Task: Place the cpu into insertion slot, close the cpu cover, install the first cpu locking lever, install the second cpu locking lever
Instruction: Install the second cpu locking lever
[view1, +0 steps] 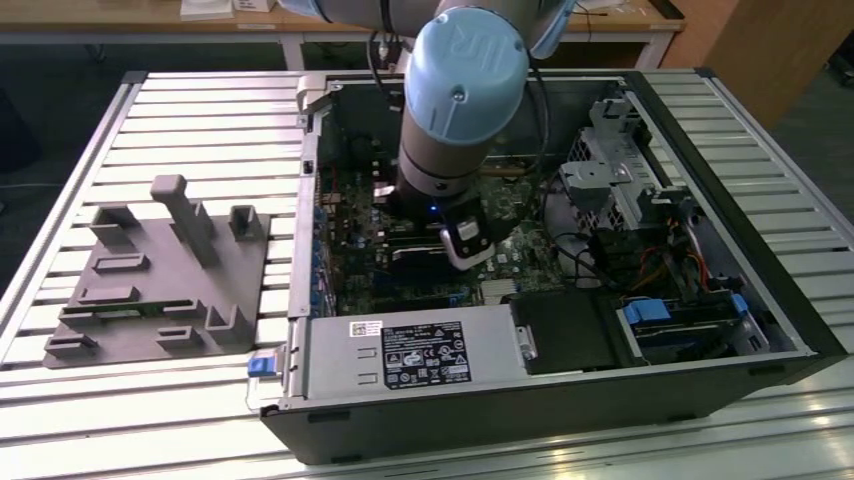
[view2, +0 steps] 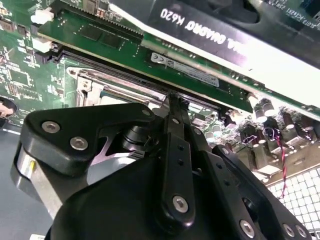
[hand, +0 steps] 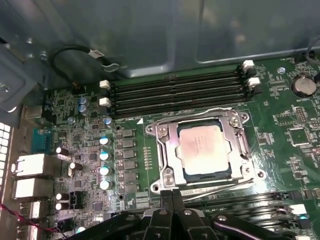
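Here the cpu (hand: 204, 148), silvery-tan and square, is seen seated in the slot (hand: 170, 177), cover (hand: 162, 150) closed around it. Gripper (hand: 172, 196) fingers are pressed together, empty, at the socket's edge. The case (view1: 787, 330) is shown in the exterior view.

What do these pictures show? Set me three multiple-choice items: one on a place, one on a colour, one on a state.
1. Where is the cpu? A on the grey stand; B in the insertion slot; C in the gripper.
2. The arm's joint cap is: A red; B yellow; C light blue.
3. The cpu cover is: A down over the chip; B swung upright; C removed.
Key: B, its metal top sits inside the socket; C, the cap is pale blue; A, the frame lies flat around the chip.
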